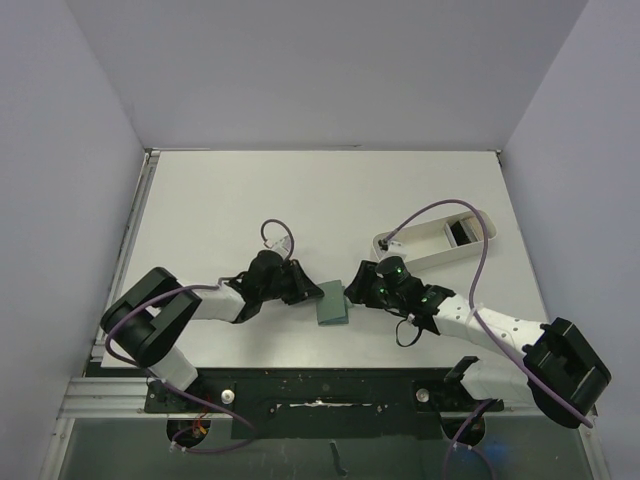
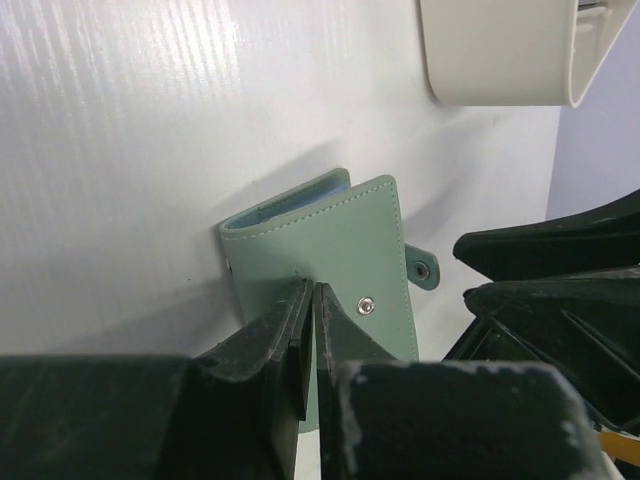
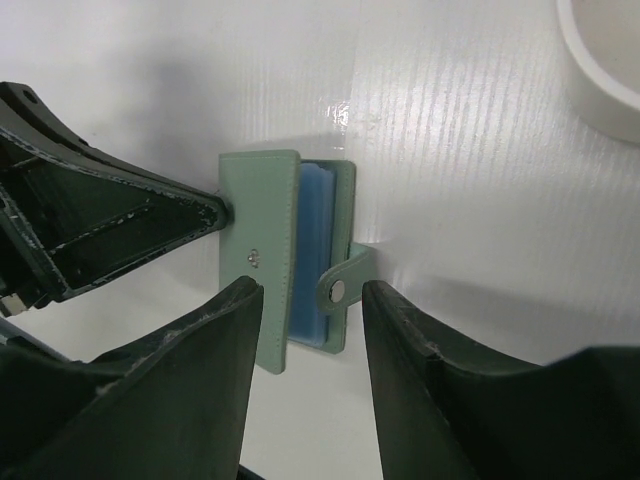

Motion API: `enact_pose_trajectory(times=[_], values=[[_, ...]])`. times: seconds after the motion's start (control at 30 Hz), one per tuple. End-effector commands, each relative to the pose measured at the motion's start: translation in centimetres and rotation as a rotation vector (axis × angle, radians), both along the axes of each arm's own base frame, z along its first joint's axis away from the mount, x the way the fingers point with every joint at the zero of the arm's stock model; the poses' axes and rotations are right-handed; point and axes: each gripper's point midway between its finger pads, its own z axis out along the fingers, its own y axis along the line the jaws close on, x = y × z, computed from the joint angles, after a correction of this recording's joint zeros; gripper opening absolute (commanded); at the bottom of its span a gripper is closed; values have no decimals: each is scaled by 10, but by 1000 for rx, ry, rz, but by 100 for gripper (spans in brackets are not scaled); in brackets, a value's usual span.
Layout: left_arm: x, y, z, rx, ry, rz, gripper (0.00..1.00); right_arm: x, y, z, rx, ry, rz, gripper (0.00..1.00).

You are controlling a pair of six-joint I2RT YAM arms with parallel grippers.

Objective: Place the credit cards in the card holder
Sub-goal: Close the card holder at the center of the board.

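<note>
The grey-green card holder lies on the table between my two grippers. Its cover is lifted a little, and the pale blue inside shows along the gap. My left gripper is shut on the edge of the card holder's cover, coming in from the left. My right gripper is open; its fingers stand on either side of the card holder's near end and snap tab without touching. One dark credit card lies in the white tray; other cards are out of view.
The long white oval tray sits behind my right arm at the back right, and its rim also shows in the left wrist view and the right wrist view. Both grippers crowd the card holder closely. Grey walls enclose the table.
</note>
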Motion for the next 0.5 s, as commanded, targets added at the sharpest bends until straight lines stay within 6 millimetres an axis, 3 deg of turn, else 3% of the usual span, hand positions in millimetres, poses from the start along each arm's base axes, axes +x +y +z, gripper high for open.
enact_pose_trajectory(times=[0.0,0.3,0.47], values=[[6,-4,-2,21,-25,-35,6,4,13,10,87,-16,13,45],[6,0,-19,105,20,-35,7,3,21,1,104,9,37,47],[5,0,-18,102,17,-33,9,5,27,3,124,7,52,47]])
